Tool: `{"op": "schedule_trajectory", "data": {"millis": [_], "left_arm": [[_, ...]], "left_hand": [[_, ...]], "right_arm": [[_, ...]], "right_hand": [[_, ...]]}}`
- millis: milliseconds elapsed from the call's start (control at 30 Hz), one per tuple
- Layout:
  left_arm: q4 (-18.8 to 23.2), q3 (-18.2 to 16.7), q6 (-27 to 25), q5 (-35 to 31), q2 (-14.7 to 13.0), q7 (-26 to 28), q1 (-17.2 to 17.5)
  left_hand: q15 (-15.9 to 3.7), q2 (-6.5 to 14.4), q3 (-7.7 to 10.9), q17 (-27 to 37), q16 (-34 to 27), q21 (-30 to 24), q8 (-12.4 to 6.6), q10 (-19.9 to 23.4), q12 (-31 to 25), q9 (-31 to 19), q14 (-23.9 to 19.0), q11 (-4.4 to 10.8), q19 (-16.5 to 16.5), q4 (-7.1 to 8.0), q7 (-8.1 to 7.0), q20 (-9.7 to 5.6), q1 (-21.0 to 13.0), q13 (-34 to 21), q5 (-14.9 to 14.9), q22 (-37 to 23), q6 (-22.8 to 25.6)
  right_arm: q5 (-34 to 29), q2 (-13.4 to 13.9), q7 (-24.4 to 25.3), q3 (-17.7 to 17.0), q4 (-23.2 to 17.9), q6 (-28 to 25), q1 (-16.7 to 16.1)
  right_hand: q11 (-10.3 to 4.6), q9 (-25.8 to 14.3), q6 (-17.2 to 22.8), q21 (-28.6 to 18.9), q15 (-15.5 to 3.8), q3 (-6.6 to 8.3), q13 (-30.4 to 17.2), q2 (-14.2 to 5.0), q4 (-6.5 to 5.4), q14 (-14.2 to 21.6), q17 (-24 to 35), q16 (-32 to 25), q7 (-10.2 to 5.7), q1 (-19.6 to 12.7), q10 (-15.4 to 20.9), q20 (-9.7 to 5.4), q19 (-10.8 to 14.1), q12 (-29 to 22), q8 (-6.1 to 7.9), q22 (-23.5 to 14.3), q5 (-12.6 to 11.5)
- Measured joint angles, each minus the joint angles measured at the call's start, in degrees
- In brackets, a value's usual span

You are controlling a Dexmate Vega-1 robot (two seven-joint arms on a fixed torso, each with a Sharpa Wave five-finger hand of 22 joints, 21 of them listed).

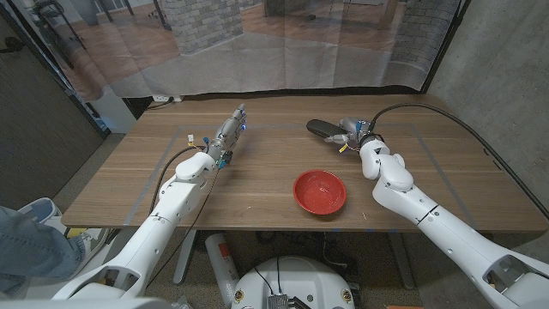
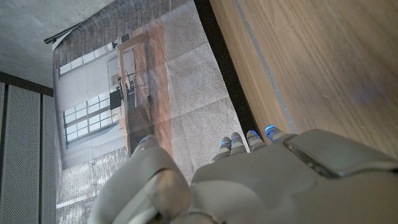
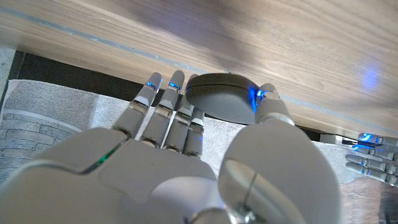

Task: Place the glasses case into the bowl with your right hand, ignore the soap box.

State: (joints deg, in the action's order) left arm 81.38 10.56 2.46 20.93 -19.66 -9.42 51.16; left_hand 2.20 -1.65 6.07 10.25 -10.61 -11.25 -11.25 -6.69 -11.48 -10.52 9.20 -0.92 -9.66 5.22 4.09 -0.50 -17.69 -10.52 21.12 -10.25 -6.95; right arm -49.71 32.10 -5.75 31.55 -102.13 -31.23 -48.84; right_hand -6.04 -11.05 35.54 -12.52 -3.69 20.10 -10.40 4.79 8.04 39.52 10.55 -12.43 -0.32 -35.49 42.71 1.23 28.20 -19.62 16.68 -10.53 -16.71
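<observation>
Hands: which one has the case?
The right hand: its fingers close around the dark case at the table's far side. The left hand holds nothing.

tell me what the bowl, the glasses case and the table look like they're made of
Bowl: glossy red, likely plastic or glazed ceramic; light glints inside. Glasses case: dark grey, matte, smooth rounded shell, perhaps hard plastic or leatherette. Table: wood or wood-look laminate, visible grain, satin sheen.
</observation>
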Motion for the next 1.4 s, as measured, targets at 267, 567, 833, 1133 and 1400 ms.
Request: {"op": "schedule_trajectory", "data": {"millis": [267, 567, 833, 1133, 1400], "left_arm": [[-0.03, 0.12, 0.07, -0.17, 0.03, -0.06, -0.12], [0.07, 0.27, 0.07, -0.29, 0.05, -0.07, -0.19], [0.42, 0.40, -0.30, -0.42, 0.07, 0.00, -0.20], [1.13, 0.47, -0.72, -0.62, 0.06, 0.50, 0.07], [1.35, 0.62, -0.73, -0.76, 0.23, 0.79, 0.16]], "left_hand": [[0.00, 0.00, -0.49, 0.00, 0.00, 0.00, 0.00, 0.00, 0.00, 0.00, 0.00, 0.00, 0.00, -0.01, 0.00, 0.00, 0.00, 0.00, 0.00, 0.00, 0.00], [0.00, 0.00, -0.49, 0.00, 0.00, 0.00, 0.00, 0.00, 0.00, 0.00, 0.00, 0.00, 0.00, -0.01, 0.00, 0.00, 0.00, 0.00, 0.00, 0.00, 0.00], [0.00, 0.23, -0.49, 0.00, 0.00, 0.00, 0.00, 0.00, 0.00, 0.00, 0.00, 0.00, 0.00, -0.01, 0.00, 0.00, -0.23, 0.00, 0.00, 0.00, 0.00], [0.00, 0.23, -0.49, 0.00, 0.00, 0.00, 0.00, 0.00, 0.00, 0.00, 0.00, 0.00, 0.00, -0.01, 0.00, 0.00, -0.23, 0.00, 0.00, 0.00, 0.00], [0.00, 0.23, -0.49, 0.00, 0.00, 0.00, 0.00, 0.00, 0.00, 0.00, 0.00, 0.00, 0.00, -0.01, 0.00, 0.00, -0.23, 0.00, 0.00, 0.00, 0.00]], "right_arm": [[1.00, 1.06, 2.09, -2.56, -2.01, 2.44, -2.62], [2.11, 2.18, 3.86, -4.82, -3.50, 5.28, -4.88], [3.26, 3.01, 6.32, -6.56, -3.89, 9.13, -6.51], [4.83, 4.28, 8.37, -8.83, -4.32, 13.89, -8.42], [5.89, 5.13, 9.74, -10.62, -4.69, 17.28, -9.96]], "right_hand": [[0.00, 0.00, 0.01, 0.00, 0.00, 0.19, 0.00, 0.00, 0.19, 0.00, -0.16, 0.00, -0.01, 0.00, 0.00, -0.01, 0.84, 0.35, -0.45, 0.00, 0.02], [-0.19, 0.00, 0.21, 0.00, 0.00, 0.19, -0.01, 0.00, 0.19, 0.00, 0.00, 0.49, -0.21, 0.00, 0.21, -0.01, 0.83, 0.35, -0.66, 0.00, 0.19], [-0.21, 0.00, 0.21, 0.00, 0.00, 0.19, -0.01, 0.00, 0.19, 0.00, -0.01, 0.49, -0.21, 0.00, 0.19, -0.21, 1.04, 0.57, -0.73, 0.00, 0.42], [-0.21, 0.00, 0.21, 0.23, 0.00, 0.42, -0.01, 0.01, 0.42, 0.00, -0.01, 0.48, -0.22, -0.01, 0.20, -0.21, 1.03, 0.57, -0.77, 0.01, 0.58], [-0.44, 0.00, 0.49, 0.23, 0.00, 0.42, -0.14, 0.17, 0.42, 0.00, -0.01, 0.87, -0.50, -0.17, -0.02, -0.21, 1.03, 0.78, -1.00, 0.01, 0.65]]}}
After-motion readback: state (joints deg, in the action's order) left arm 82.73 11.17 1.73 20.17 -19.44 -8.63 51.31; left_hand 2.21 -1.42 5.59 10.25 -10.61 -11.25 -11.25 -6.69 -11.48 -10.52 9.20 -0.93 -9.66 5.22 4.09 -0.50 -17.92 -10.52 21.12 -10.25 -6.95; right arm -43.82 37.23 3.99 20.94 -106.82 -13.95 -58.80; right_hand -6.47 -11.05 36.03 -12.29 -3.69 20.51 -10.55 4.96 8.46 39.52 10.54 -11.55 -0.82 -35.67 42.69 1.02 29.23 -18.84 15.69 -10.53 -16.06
